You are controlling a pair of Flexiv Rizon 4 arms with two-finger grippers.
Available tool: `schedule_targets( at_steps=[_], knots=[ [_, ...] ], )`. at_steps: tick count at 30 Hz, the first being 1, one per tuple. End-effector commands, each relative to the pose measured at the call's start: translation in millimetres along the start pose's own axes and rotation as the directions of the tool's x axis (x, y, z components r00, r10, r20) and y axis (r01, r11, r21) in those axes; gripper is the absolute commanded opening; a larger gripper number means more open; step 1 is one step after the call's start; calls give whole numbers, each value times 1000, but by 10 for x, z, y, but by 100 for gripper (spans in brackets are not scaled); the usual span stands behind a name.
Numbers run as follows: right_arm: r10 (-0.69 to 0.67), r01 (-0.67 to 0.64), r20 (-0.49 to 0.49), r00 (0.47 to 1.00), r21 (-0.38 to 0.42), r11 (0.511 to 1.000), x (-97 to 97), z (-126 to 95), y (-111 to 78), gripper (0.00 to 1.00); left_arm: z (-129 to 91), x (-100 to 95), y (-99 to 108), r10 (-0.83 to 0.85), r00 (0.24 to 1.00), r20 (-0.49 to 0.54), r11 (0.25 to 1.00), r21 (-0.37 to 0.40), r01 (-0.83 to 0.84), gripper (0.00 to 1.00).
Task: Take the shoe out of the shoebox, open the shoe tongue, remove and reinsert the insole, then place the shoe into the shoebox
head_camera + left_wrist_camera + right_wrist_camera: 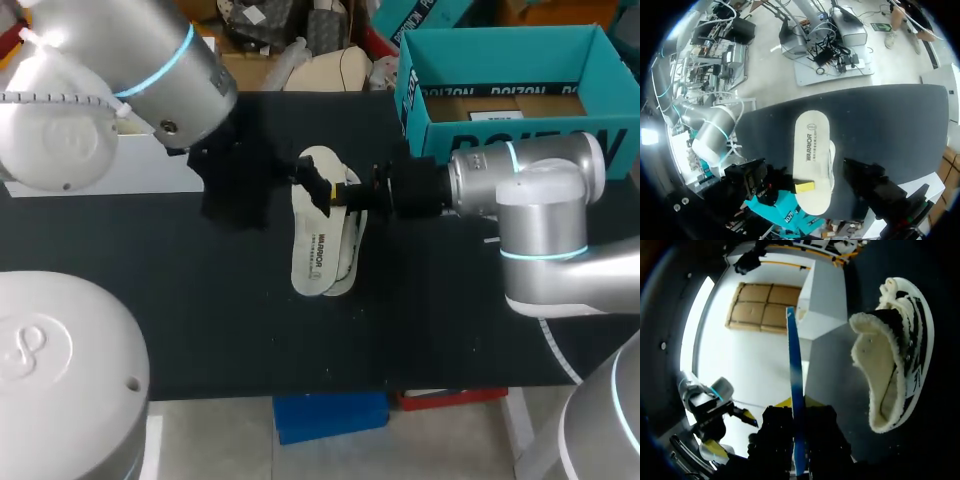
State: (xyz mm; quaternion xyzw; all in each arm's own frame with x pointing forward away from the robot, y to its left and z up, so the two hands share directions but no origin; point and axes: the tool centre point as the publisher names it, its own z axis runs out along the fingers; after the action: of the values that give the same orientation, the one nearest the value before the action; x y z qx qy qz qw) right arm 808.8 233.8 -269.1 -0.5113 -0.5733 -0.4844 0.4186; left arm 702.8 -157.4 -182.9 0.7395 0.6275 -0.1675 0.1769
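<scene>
My right gripper [798, 407] clamps the insole [793, 350] edge-on, shoe [895, 355] just beside it; left gripper [245, 182]: open.

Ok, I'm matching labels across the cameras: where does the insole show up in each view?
Head view: the insole is mid-table, white, over the shoe.
Left wrist view: its white printed face covers most of the shoe, which peeks out beside it.
Right wrist view: it is seen edge-on, a thin blue strip between the fingers, with the shoe beside it.
Shared landmark: the shoe.
</scene>
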Motion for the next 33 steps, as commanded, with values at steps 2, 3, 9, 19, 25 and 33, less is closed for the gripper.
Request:
schedule_targets(
  at_steps=[2,3,9,19,25,33],
  knots=[
    [1,-1,3,1000,0,1000,3,8,1,0,82,-1,-29,-12,978,-207,1000,-14,9,100],
    [1,-1,3,1000,0,1000,3,8,1,0,108,12,-31,-16,970,-242,1000,-26,10,100],
    [1,-1,3,1000,0,1000,3,8,1,0,202,27,-44,-17,958,-287,1000,-21,12,100],
    [1,-1,3,1000,0,1000,3,8,1,0,329,46,4,-15,954,-301,1000,1,16,100],
    [1,-1,3,1000,0,1000,3,8,1,0,370,42,82,-11,954,-301,1000,14,16,100],
    [1,-1,3,1000,0,1000,3,8,1,0,327,25,362,-11,953,-302,1000,12,15,100]
  ],
)
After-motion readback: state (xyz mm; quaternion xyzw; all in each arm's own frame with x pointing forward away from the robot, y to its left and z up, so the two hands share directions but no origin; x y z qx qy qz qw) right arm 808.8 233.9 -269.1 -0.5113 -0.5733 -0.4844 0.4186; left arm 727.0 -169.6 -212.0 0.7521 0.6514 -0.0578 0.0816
